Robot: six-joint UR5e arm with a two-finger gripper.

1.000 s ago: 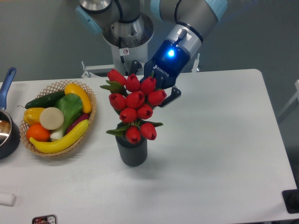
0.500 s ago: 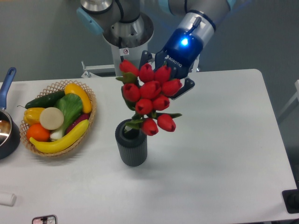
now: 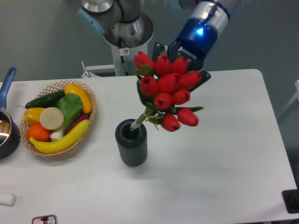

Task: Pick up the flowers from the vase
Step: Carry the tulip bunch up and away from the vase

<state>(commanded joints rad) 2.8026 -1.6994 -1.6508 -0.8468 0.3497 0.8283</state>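
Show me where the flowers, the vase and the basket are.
flowers (image 3: 167, 92): fixed camera, on a red bud mid-bunch.
vase (image 3: 132, 150): fixed camera, on its ribbed side.
basket (image 3: 55, 86): fixed camera, on the woven back rim.

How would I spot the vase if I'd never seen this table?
Start at the white table and find the wicker basket of vegetables on its left. Just right of it stands the vase, a short dark grey ribbed cylinder, with red flowers tilting out.
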